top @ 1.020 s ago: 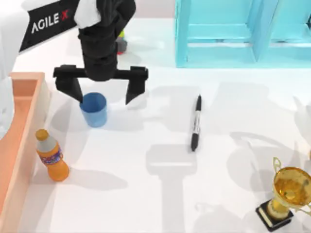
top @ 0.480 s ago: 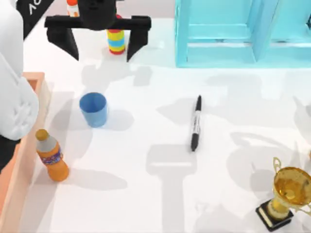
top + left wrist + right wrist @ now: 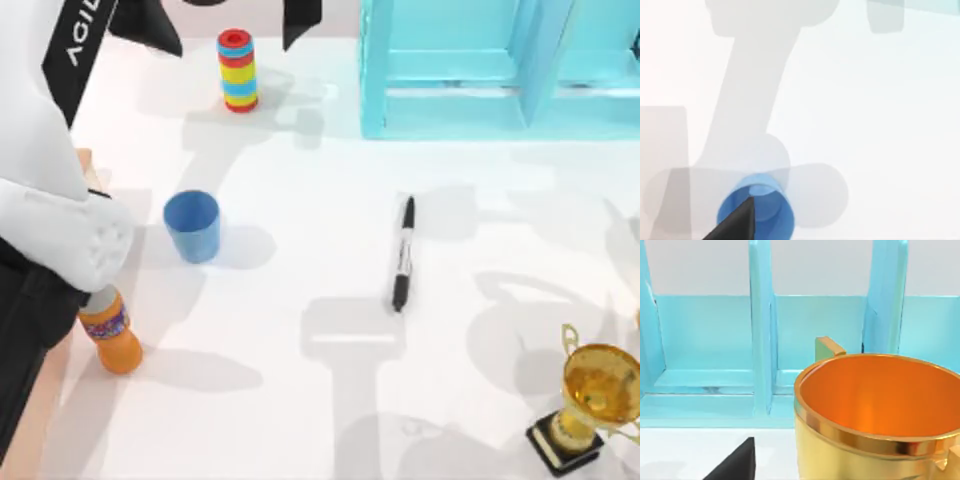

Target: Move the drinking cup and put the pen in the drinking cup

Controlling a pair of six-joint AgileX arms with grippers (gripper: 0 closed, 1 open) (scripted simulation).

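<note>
Blue plastic drinking cup [image 3: 192, 225] upright, empty, at table's left. Slim black-capped pen [image 3: 402, 253] flat mid-table, well apart, not yet inside. Left gripper [image 3: 231, 18] raised at far edge, fingers spread, holding nothing.

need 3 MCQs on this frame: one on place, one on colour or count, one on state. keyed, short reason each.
1. Where does the pen lie on the table?
A. inside the drinking cup
B. flat on the table, to the right of the drinking cup, apart from it
C. in the shelf unit

2. What colour is the drinking cup?
A. blue
B. gold
C. orange

3. What is the state of the drinking cup?
A. tipped on its side
B. upright and held by a gripper
C. upright, open and holding nothing

Answers: 1 B, the top view shows bare table between cup and pen. 2 A, it is plain blue; the gold one is the trophy. 3 C, it stands alone, and the left wrist view looks down into its bare inside, with the left gripper open at the table's far edge.
</note>
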